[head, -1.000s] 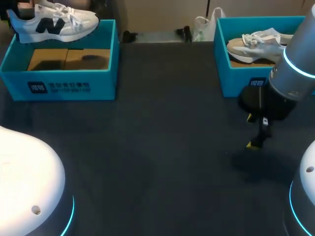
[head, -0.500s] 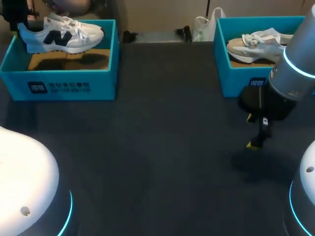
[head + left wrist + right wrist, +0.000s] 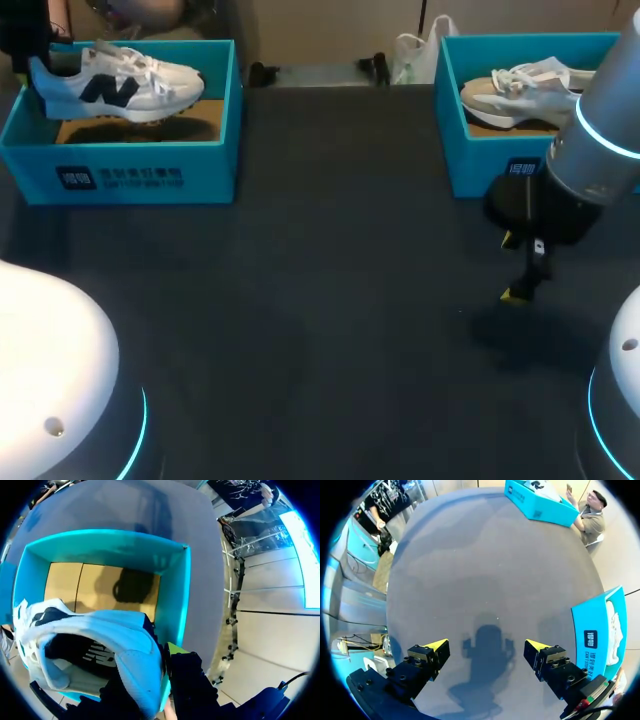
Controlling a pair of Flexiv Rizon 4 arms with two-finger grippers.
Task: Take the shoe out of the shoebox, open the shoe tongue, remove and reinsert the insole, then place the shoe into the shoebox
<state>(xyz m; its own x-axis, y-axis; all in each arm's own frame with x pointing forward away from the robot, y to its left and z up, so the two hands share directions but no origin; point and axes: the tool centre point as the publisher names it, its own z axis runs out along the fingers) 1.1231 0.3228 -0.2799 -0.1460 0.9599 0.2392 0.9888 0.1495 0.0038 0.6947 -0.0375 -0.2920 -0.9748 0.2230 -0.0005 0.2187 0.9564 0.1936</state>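
Over the counter's (image 3: 300, 300) far left corner, within the walls of the teal shoebox (image 3: 130, 172) (image 3: 178, 595): white shoe (image 3: 115, 85) (image 3: 100, 640) with a dark side mark, raised off the cardboard floor, heel toward the left edge, toe toward the middle, shadow on the cardboard beneath. Clamped at the heel by the left claw (image 3: 150, 672), fingers closed against it from either side. Near the right edge, hanging well above the bare counter: right claw (image 3: 520, 270) (image 3: 486, 648), fingers spread wide, nothing between them. Beyond it, at the far right corner: second shoebox (image 3: 480, 165) (image 3: 592, 630), also teal, with a pale second shoe (image 3: 520, 90) lying inside.
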